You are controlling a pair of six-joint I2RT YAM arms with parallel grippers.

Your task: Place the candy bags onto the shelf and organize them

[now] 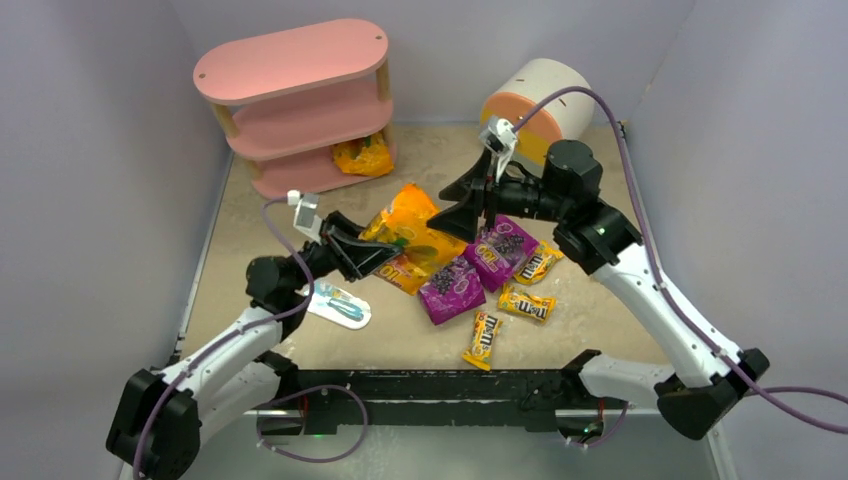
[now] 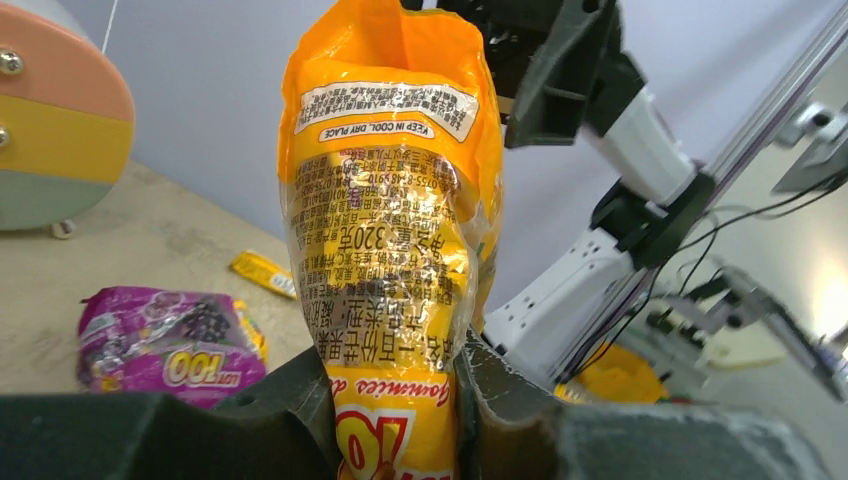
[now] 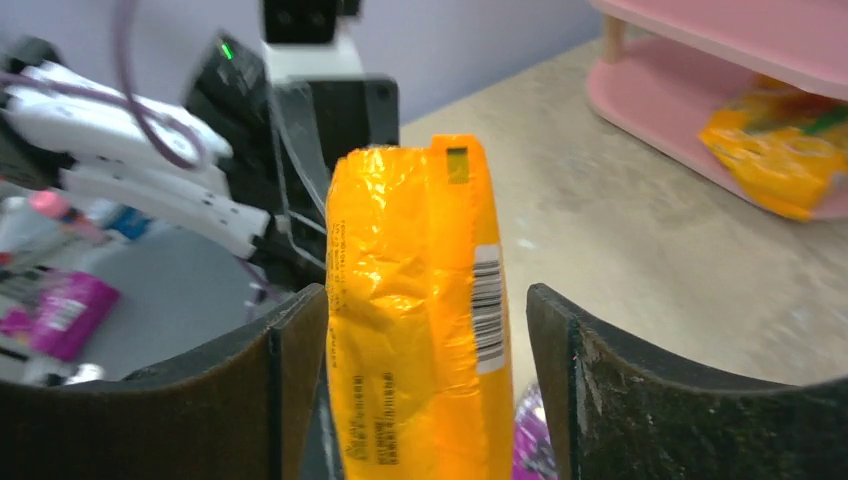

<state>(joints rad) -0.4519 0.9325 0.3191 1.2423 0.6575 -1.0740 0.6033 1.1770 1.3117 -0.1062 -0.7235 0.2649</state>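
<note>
With the shelf standing far-left, the left gripper clamps the lower end of an orange-yellow candy bag, held aloft at centre, long axis running toward the right gripper, whose wide jaws straddle its top.

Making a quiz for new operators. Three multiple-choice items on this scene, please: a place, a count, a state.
1. Where on the shelf lies the stored bag? A top tier, B middle tier, C bottom tier
2. How many purple bags lie on the table? A one, B two, C four
3. The right hand is: A open, B shut on a purple bag, C out of view

C: it lies on the lowest board.
B: two, side by side.
A: its fingers stand apart either side of the held bag, which the left hand grips.
</note>
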